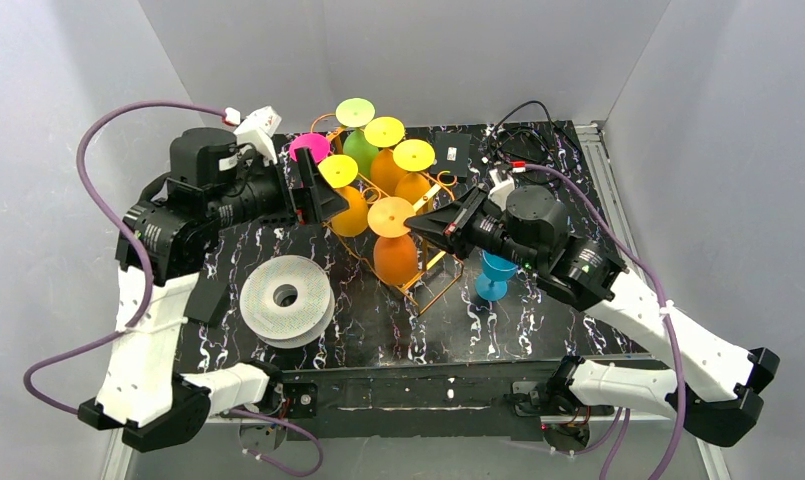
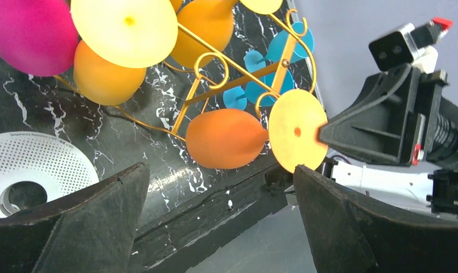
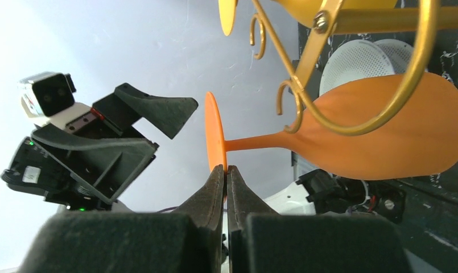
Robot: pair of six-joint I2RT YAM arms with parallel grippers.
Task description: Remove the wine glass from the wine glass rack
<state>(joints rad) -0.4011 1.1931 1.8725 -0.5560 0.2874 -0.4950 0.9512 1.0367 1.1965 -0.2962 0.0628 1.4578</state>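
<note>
The wine glass (image 3: 386, 136) is the orange one, hanging upside down in the wine glass rack (image 3: 386, 20): bowl at the bottom, flat round foot up top. The rim of the foot sits right between the right gripper (image 3: 225, 173) fingertips, which are pinched tight on it. From there the stem runs away from the fingers through one of the curled hooks. The rack is thin orange-gold wire, upright, directly in front of that gripper, with more coloured glasses (image 1: 384, 132) hung the same way.
</note>
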